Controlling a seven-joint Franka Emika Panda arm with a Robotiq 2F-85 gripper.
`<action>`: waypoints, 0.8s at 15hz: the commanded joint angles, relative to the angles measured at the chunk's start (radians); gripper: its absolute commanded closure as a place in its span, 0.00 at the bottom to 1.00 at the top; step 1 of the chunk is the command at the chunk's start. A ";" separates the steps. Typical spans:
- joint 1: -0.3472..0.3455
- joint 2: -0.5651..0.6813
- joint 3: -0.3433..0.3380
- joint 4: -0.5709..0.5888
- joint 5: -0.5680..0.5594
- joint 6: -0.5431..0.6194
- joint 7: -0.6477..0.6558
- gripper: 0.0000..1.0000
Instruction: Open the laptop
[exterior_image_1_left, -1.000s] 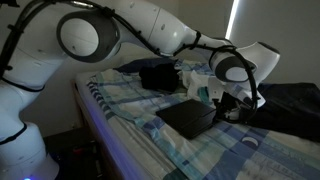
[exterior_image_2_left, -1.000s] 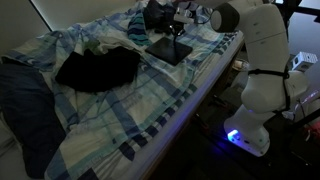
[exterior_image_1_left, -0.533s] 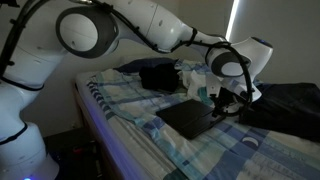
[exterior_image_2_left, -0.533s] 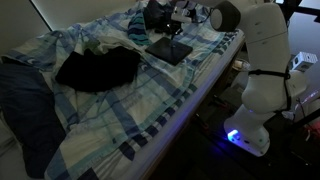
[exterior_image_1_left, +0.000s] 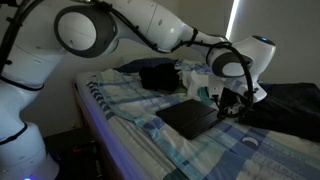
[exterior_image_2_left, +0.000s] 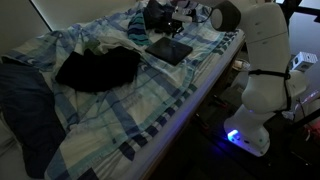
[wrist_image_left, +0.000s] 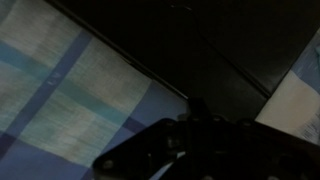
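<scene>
The laptop (exterior_image_1_left: 188, 118) is a thin dark slab lying flat with its lid down on the plaid bed sheet; it also shows in an exterior view (exterior_image_2_left: 170, 50). My gripper (exterior_image_1_left: 226, 108) hangs just above the laptop's far edge, by the corner, and in an exterior view (exterior_image_2_left: 181, 27) it sits above the laptop's back edge. In the wrist view the laptop's dark surface (wrist_image_left: 210, 50) fills the upper right, with the sheet to the left. The gripper body (wrist_image_left: 195, 140) is a dark shape at the bottom, and its jaws are too dark to read.
A lumpy black bag (exterior_image_1_left: 160, 75) lies behind the laptop, also seen in an exterior view (exterior_image_2_left: 160, 14). A black cloth (exterior_image_2_left: 98, 68) lies mid-bed. Dark rumpled fabric (exterior_image_2_left: 25, 100) covers one end of the bed (exterior_image_1_left: 290, 105). The bed edge (exterior_image_2_left: 190, 100) drops to the floor near the robot base.
The gripper has lifted slightly off the laptop's edge and shifted a little. The laptop lies flat as before.
</scene>
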 joint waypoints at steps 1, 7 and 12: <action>0.015 -0.026 -0.019 -0.048 -0.012 0.030 0.042 1.00; 0.018 -0.024 -0.035 -0.069 -0.017 0.030 0.046 1.00; 0.021 -0.028 -0.044 -0.096 -0.019 0.029 0.044 1.00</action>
